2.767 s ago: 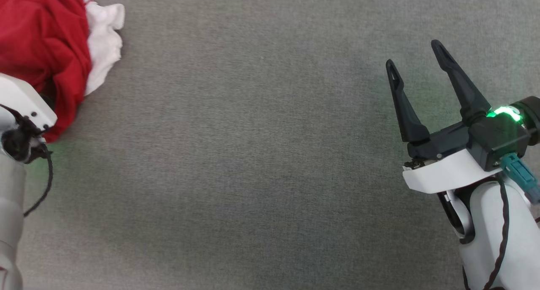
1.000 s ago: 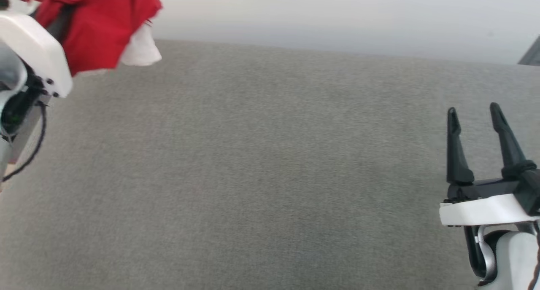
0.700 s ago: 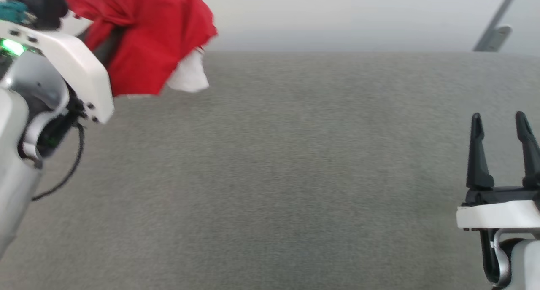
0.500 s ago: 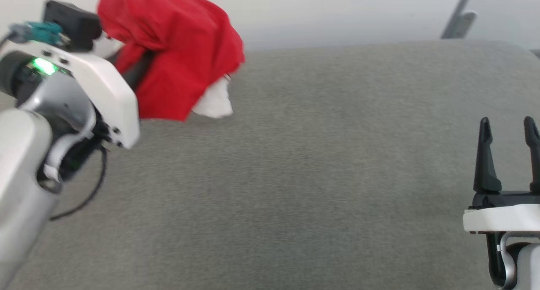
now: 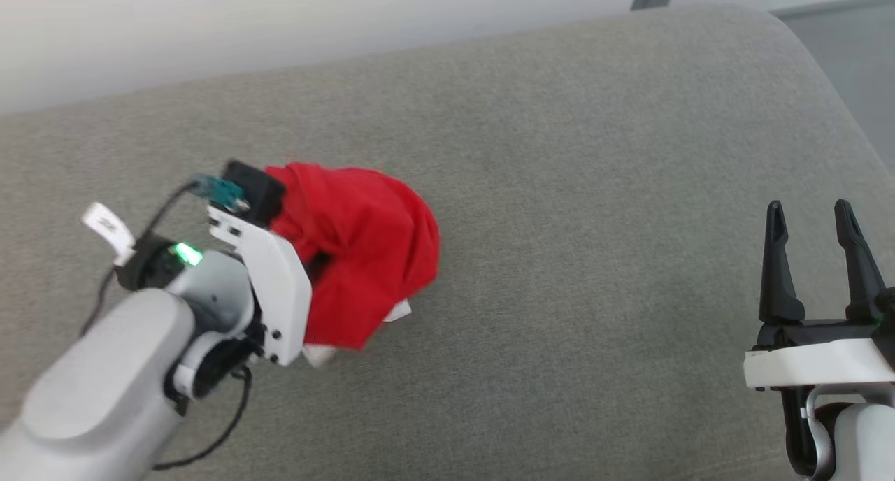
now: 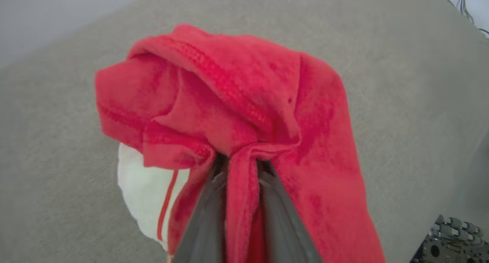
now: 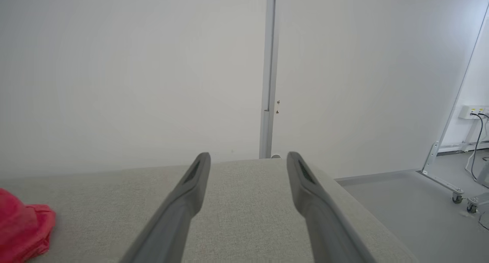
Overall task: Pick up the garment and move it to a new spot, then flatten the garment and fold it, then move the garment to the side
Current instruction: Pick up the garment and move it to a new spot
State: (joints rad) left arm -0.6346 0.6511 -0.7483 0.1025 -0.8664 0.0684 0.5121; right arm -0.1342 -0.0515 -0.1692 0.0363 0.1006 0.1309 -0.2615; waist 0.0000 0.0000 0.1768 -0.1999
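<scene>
At the left, the left arm [image 5: 105, 369] reaches over the grey surface [image 5: 559, 222], and the left jaws are clamped on a pinch of red cloth, which the left wrist view shows squeezed between the two dark fingers [image 6: 198, 224]. The garment [image 5: 356, 243] hangs from that pinch as a crumpled red bundle with a white part peeking out underneath (one thin red stripe runs across the white in the wrist view). It sits over the left half of the surface, about midway between near and far edge. I cannot tell whether its lowest folds touch the surface or hang just above it.

By my reading the pick-up is done and the move to a new spot is under way but not finished, since the cloth is not yet let go. Laying it down, flattening, folding and moving it to the side are all left to do.

At the near right, well apart from the garment, the right jaws stand wide apart with nothing between their fingers [image 5: 776, 271].

Counted: one garment, one surface, two arms, two pairs of jaws with two fingers each.
</scene>
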